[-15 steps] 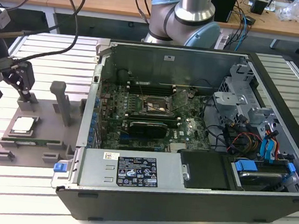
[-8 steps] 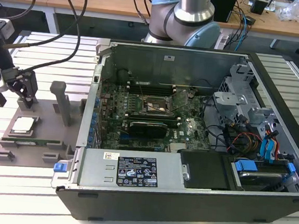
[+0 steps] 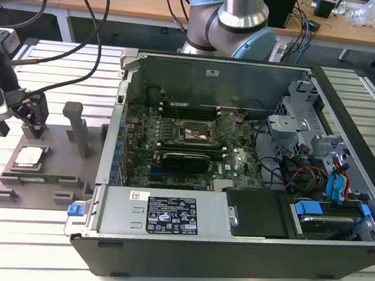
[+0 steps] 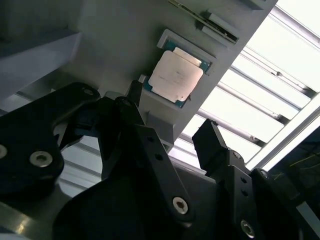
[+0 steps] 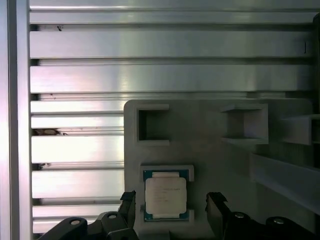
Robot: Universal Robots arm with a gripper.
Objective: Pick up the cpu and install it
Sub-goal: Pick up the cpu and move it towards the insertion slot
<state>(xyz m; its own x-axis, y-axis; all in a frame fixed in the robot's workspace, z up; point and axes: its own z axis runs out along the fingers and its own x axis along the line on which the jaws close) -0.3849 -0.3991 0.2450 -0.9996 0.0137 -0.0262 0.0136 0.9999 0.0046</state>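
The cpu (image 3: 29, 157) is a small square chip with a silver top and a thin green border, lying flat in a recess of the grey holder tray (image 3: 52, 188). My gripper (image 3: 28, 125) hovers just behind and above it, open and holding nothing. In both wrist views the cpu (image 5: 165, 196) (image 4: 175, 76) lies between the two black fingers (image 5: 217, 210) (image 4: 206, 132), apart from both. The gripper (image 5: 172, 209) (image 4: 169, 109) does not touch the chip. The motherboard socket (image 3: 191, 133) sits inside the open computer case (image 3: 230, 249).
Grey upright posts (image 3: 77, 127) rise from the holder tray beside the gripper. The case wall (image 3: 122, 102) stands between tray and motherboard. The tray and case rest on a slotted aluminium table (image 3: 8, 243). Cables (image 3: 90, 46) hang over the tray area; the arm's base (image 3: 234, 23) is behind the case.
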